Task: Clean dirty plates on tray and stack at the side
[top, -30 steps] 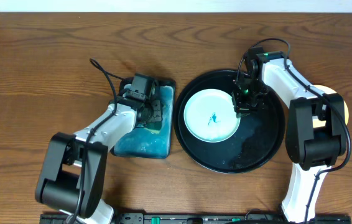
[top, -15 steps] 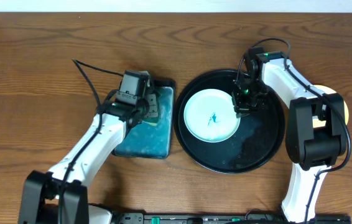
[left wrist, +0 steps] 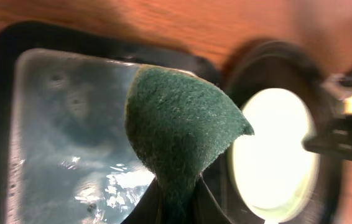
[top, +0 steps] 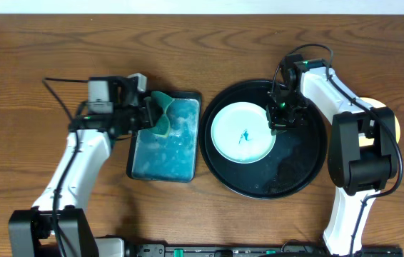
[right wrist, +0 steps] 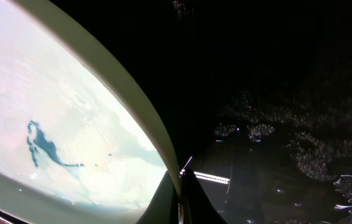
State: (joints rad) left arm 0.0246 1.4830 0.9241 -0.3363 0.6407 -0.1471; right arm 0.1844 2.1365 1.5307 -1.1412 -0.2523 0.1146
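Observation:
A pale mint-white plate with a teal scribble in its middle lies on the large round black tray. My right gripper is shut on the plate's right rim; the right wrist view shows the rim pinched between the fingers and the scribble. My left gripper is shut on a green sponge, held above the upper left of the teal sponge tray. The left wrist view shows the sponge and the plate. A yellow plate peeks out behind the right arm.
The teal sponge tray holds soapy water and sits just left of the black tray. Foam specks lie on the black tray's right part. Bare wood tabletop spreads to the left and behind.
My left arm has swung out to the left and lifted the sponge off the sponge tray, now held at its upper left edge. The right gripper and plate have not moved.

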